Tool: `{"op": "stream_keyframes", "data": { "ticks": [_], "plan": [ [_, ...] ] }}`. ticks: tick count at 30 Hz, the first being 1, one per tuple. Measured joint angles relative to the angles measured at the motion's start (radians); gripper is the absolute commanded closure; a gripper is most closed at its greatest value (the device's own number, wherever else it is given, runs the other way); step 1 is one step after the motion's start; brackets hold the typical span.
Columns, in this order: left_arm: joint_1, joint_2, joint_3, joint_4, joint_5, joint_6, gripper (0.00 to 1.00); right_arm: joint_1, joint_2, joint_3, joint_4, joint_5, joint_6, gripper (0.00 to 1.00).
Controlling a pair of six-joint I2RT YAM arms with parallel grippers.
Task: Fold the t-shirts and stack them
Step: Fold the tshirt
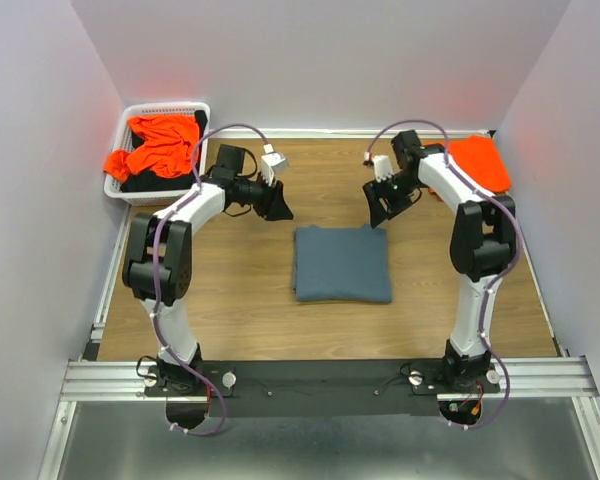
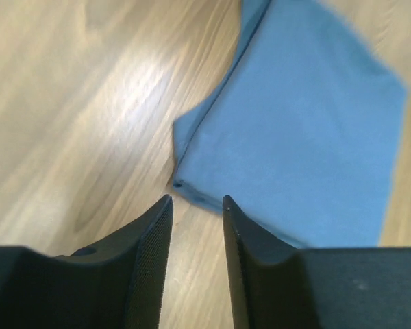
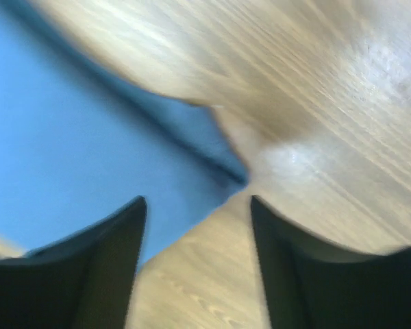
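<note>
A slate blue-grey t-shirt [image 1: 342, 262] lies folded into a rectangle in the middle of the table; it also fills the upper right of the left wrist view [image 2: 301, 130] and the left of the right wrist view [image 3: 89, 144]. An orange t-shirt [image 1: 160, 143] is heaped in the white basket, and another orange t-shirt [image 1: 480, 160] lies at the far right edge. My left gripper [image 1: 278, 205] hovers open just beyond the folded shirt's far left corner, holding nothing [image 2: 197, 200]. Off the shirt's far right corner, my right gripper [image 1: 381, 212] is open and empty too [image 3: 197, 200].
The white slotted basket [image 1: 130, 190] stands at the far left corner with dark cloth under the orange one. White walls close in the table on the left, back and right. A metal rail [image 1: 330, 378] carries both arm bases at the near edge.
</note>
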Motion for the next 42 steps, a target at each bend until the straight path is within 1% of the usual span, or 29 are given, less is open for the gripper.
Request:
{"op": "stream_keyframes", "data": {
  "ticks": [1, 2, 3, 4, 5, 7, 10, 12, 14, 16, 19, 21, 23, 25, 26, 27, 28, 29, 31, 32, 33, 34, 35, 38, 40, 42],
  "plan": [
    [0.004, -0.029, 0.0, 0.002, 0.021, -0.01, 0.43, -0.005, -0.03, 0.0, 0.001, -0.038, 0.014, 0.23],
    [0.002, -0.062, -0.001, 0.009, 0.045, -0.023, 0.38, -0.007, -0.056, 0.002, 0.001, -0.071, 0.027, 0.22],
    [-0.005, -0.092, -0.007, 0.025, 0.067, -0.035, 0.33, -0.011, -0.089, 0.003, 0.003, -0.111, 0.042, 0.15],
    [-0.013, -0.115, -0.016, 0.04, 0.087, -0.049, 0.28, -0.013, -0.111, 0.004, 0.005, -0.147, 0.052, 0.14],
    [-0.03, -0.143, -0.033, 0.074, 0.107, -0.08, 0.26, -0.016, -0.146, 0.006, 0.007, -0.196, 0.071, 0.13],
    [-0.069, -0.18, -0.081, 0.149, 0.153, -0.15, 0.25, -0.019, -0.183, -0.004, 0.024, -0.331, 0.102, 0.11],
    [-0.124, -0.166, -0.135, 0.26, 0.2, -0.262, 0.25, -0.018, -0.183, -0.041, 0.035, -0.484, 0.132, 0.11],
    [-0.155, -0.123, -0.161, 0.328, 0.225, -0.333, 0.25, -0.017, -0.149, -0.078, 0.038, -0.571, 0.142, 0.11],
    [-0.174, -0.041, -0.17, 0.393, 0.24, -0.398, 0.25, -0.016, -0.074, -0.109, 0.042, -0.634, 0.143, 0.11],
    [-0.17, 0.037, -0.164, 0.429, 0.241, -0.434, 0.24, -0.018, -0.006, -0.113, 0.045, -0.655, 0.143, 0.11],
    [-0.13, 0.187, -0.136, 0.46, 0.238, -0.492, 0.24, -0.029, 0.119, -0.102, 0.061, -0.665, 0.147, 0.11],
    [-0.089, 0.249, -0.104, 0.486, 0.309, -0.538, 0.24, -0.047, 0.163, -0.064, 0.04, -0.707, 0.161, 0.11],
    [-0.055, 0.274, -0.055, 0.501, 0.305, -0.554, 0.25, -0.056, 0.188, -0.008, 0.04, -0.705, 0.163, 0.1],
    [-0.021, 0.296, -0.006, 0.503, 0.287, -0.558, 0.24, -0.063, 0.214, 0.059, 0.05, -0.694, 0.163, 0.06],
    [-0.008, 0.3, 0.009, 0.498, 0.276, -0.558, 0.23, -0.066, 0.22, 0.084, 0.058, -0.686, 0.167, 0.0],
    [0.001, 0.3, 0.017, 0.494, 0.265, -0.558, 0.22, -0.068, 0.22, 0.096, 0.065, -0.679, 0.167, 0.0],
    [0.013, 0.288, 0.017, 0.488, 0.256, -0.558, 0.21, -0.071, 0.217, 0.114, 0.074, -0.668, 0.172, 0.0],
    [0.02, 0.277, 0.013, 0.481, 0.253, -0.558, 0.16, -0.073, 0.214, 0.12, 0.081, -0.663, 0.175, 0.0],
    [0.021, 0.218, -0.024, 0.475, 0.245, -0.566, 0.1, -0.077, 0.19, 0.12, 0.088, -0.656, 0.194, 0.0],
    [0.009, 0.156, -0.06, 0.473, 0.24, -0.573, 0.1, -0.077, 0.167, 0.105, 0.101, -0.66, 0.205, 0.0],
    [0.005, 0.137, -0.071, 0.473, 0.24, -0.573, 0.09, -0.077, 0.13, 0.075, 0.111, -0.668, 0.224, 0.0],
    [-0.017, 0.061, -0.103, 0.473, 0.241, -0.582, 0.09, -0.077, 0.066, 0.019, 0.13, -0.685, 0.248, 0.0],
    [-0.029, 0.033, -0.111, 0.476, 0.24, -0.589, 0.09, -0.077, 0.037, -0.008, 0.135, -0.692, 0.256, 0.0],
    [-0.109, -0.085, -0.162, 0.546, 0.24, -0.655, 0.09, -0.063, -0.105, -0.142, 0.151, -0.741, 0.298, 0.0],
    [-0.15, -0.096, -0.189, 0.607, 0.24, -0.697, 0.09, -0.053, -0.142, -0.207, 0.177, -0.768, 0.309, 0.0],
    [-0.195, -0.071, -0.222, 0.648, 0.238, -0.737, 0.09, -0.043, -0.143, -0.269, 0.193, -0.787, 0.319, 0.0]
  ]
}}
